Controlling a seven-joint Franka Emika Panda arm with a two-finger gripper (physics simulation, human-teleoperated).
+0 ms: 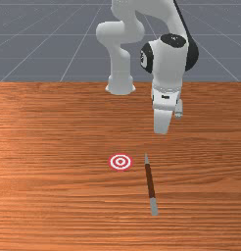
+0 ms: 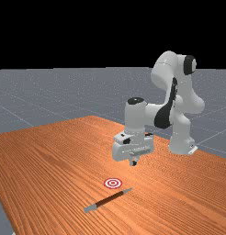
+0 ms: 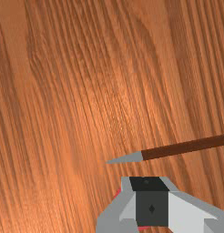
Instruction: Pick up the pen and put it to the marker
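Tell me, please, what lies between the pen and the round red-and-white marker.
Only bare table lies between the pen and the marker; the front view shows this.

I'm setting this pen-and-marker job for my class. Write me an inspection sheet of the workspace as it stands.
Surface: orange-brown wooden table, streaked with grain.
Job's things: pen lying flat, pointed grey tip toward the arm's side; ringed red-and-white marker beside it, not touching, on the front view's left.
Clutter: nothing seen.
Gripper: gripper raised above the table, apart from the pen.
Cables: nothing seen.
Surroundings: grey floor with pale lines; black backdrop.
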